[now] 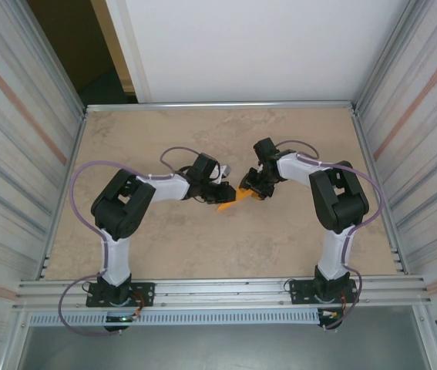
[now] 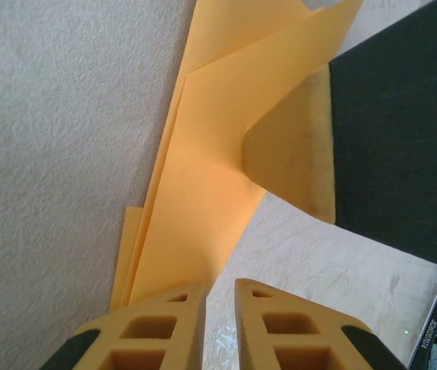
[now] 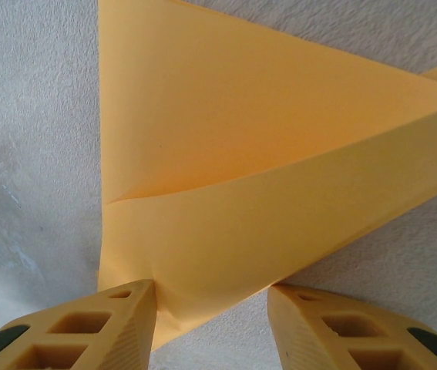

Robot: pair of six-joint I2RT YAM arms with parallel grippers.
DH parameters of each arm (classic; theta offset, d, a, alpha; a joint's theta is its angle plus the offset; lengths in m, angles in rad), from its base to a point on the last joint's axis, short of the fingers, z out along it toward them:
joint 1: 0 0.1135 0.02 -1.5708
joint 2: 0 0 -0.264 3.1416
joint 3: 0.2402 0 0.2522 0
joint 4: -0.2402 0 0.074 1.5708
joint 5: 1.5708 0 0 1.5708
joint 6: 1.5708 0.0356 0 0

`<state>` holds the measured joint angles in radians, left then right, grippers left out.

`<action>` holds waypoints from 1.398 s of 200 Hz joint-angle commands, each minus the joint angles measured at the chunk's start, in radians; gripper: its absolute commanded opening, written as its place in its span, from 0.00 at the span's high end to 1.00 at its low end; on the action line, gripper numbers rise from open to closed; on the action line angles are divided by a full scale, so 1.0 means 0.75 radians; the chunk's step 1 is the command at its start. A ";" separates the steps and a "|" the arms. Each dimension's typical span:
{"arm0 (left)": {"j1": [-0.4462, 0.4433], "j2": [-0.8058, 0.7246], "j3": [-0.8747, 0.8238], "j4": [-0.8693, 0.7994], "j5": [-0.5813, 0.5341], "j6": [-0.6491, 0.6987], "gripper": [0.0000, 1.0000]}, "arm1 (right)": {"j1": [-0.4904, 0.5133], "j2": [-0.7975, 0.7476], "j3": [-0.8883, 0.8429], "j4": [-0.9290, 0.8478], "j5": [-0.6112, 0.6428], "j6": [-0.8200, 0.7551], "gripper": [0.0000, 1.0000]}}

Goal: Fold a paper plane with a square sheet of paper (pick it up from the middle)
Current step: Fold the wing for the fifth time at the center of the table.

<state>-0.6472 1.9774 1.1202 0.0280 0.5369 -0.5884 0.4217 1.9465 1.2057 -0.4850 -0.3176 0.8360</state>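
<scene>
Mid-table, left side: the left gripper (image 2: 220, 289) has its jaws drawn narrow, with only a thin slit between them. The square sheet of paper (image 2: 210, 177), partly folded with its flaps raised, lies between the two grippers and runs under one left finger. Whether it is pinched cannot be told. The right gripper (image 3: 210, 293) stands moderately wide and straddles a folded corner, clamping nothing. One fingertip (image 2: 291, 154) rests on the sheet.

Risks, as judged:
- With little firm hold, the sheet may slide under a pressing finger and the crease may run skew.
- If the arms draw apart, the thin paper could tear.
- The fingers sit close together and could collide.

Surface: the table (image 1: 164, 131) is beige, mottled and matt. Room: a ribbed panel (image 1: 18, 139) on the left, a dark opening (image 1: 72, 46), a white wall (image 1: 249, 46), and a matching panel on the right.
</scene>
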 commanded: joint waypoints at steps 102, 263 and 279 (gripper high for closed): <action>0.023 0.054 0.001 -0.018 -0.039 -0.017 0.82 | 0.041 0.256 -0.123 0.005 0.141 -0.022 0.56; 0.023 0.104 0.038 -0.182 -0.037 0.011 0.87 | -0.110 -0.301 -0.138 0.060 -0.068 -0.138 0.45; 0.022 0.104 0.040 -0.184 -0.029 0.011 0.87 | -0.098 -0.369 -0.192 0.101 -0.071 -0.152 0.47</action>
<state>-0.6346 2.0136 1.1542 -0.0261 0.5304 -0.6014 0.3374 1.7653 1.1011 -0.4339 -0.3630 0.7723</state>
